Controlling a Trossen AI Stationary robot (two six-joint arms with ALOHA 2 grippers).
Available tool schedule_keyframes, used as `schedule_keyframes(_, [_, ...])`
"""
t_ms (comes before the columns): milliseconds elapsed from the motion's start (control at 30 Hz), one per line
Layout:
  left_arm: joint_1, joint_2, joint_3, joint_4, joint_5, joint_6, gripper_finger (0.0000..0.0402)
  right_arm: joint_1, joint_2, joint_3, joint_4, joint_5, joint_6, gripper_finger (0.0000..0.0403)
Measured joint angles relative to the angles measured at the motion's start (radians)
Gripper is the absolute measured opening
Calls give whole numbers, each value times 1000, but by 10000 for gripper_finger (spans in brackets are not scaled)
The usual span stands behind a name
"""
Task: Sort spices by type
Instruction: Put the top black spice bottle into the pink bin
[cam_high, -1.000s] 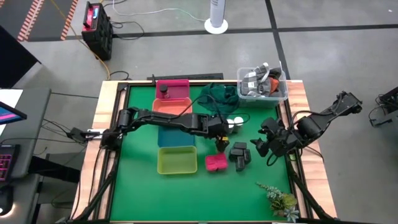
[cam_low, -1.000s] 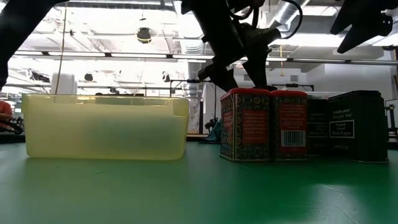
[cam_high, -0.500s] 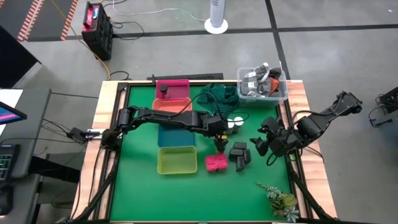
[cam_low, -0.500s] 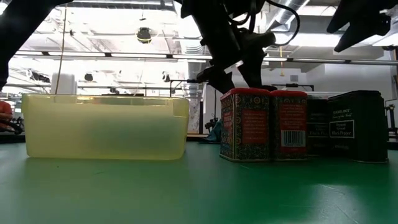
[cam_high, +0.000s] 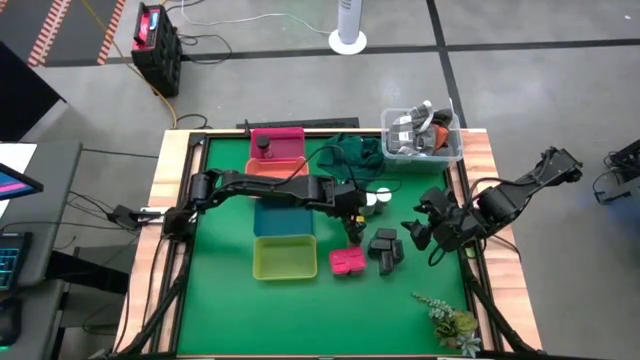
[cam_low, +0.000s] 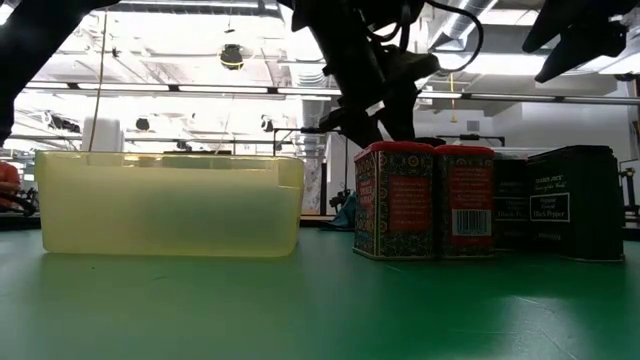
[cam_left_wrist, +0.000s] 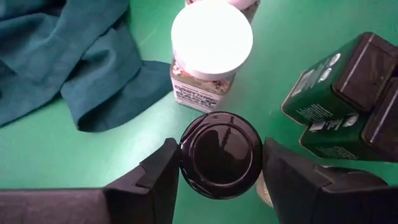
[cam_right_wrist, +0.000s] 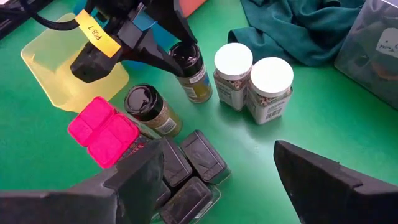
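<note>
Left gripper (cam_left_wrist: 219, 163) clamps a small dark-capped spice jar (cam_left_wrist: 219, 154) by its cap, fingers either side, just beside white-capped jars (cam_right_wrist: 233, 60); rigid, light, likely slippery, best held there; right gripper (cam_right_wrist: 217, 171) waits wide open.

In the low view we lose the dark jars behind the pink-red packets (cam_low: 425, 200); a second white-capped jar (cam_left_wrist: 239, 5) is cut off in the left wrist view.
</note>
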Motion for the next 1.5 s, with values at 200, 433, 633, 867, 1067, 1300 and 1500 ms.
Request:
schedule_keyframes(200, [12,-10,0,-55,14,8,194,0,0,0,0,0,0,327])
schedule_keyframes(433, [30,-35,0,-113,17,31,192,-1,0,0,9,17,-23,327])
schedule_keyframes(633, [75,-102,0,-119,17,45,191,-13,0,0,17,31,-37,327])
schedule_keyframes(867, [163,-185,0,-151,-2,89,192,-42,0,0,27,32,-66,327])
schedule_keyframes(1067, [259,-252,0,-222,-70,148,193,-48,0,0,35,34,-73,327])
schedule_keyframes(1300, [395,-310,0,-281,-146,221,193,-48,0,0,58,53,-81,327])
schedule_keyframes(1500, [517,-316,-26,-266,-147,272,194,-66,0,0,73,57,-81,327])
